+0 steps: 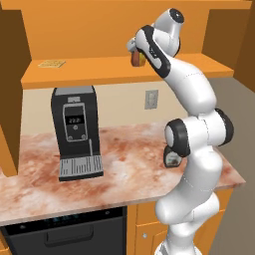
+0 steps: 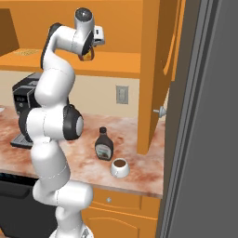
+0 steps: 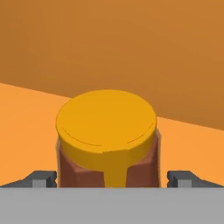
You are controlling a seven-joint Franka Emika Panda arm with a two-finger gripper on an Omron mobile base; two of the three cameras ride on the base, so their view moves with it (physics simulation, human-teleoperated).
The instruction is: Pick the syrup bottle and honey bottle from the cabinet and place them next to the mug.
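While base views hide it, end effector (image 3: 112,179) fingers apart, flanking honey bottle (image 3: 107,135).

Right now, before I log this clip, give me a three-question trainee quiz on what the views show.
1. True or false: the syrup bottle stands on the counter beside the mug.
2. What sits between the gripper fingers in the hand view? A) honey bottle B) mug C) coffee machine
3. Fill in: the honey bottle is on the shelf of the ____.

Key: 1 true. 2 A; the fingers flank it, and contact can't be confirmed. 3 cabinet.
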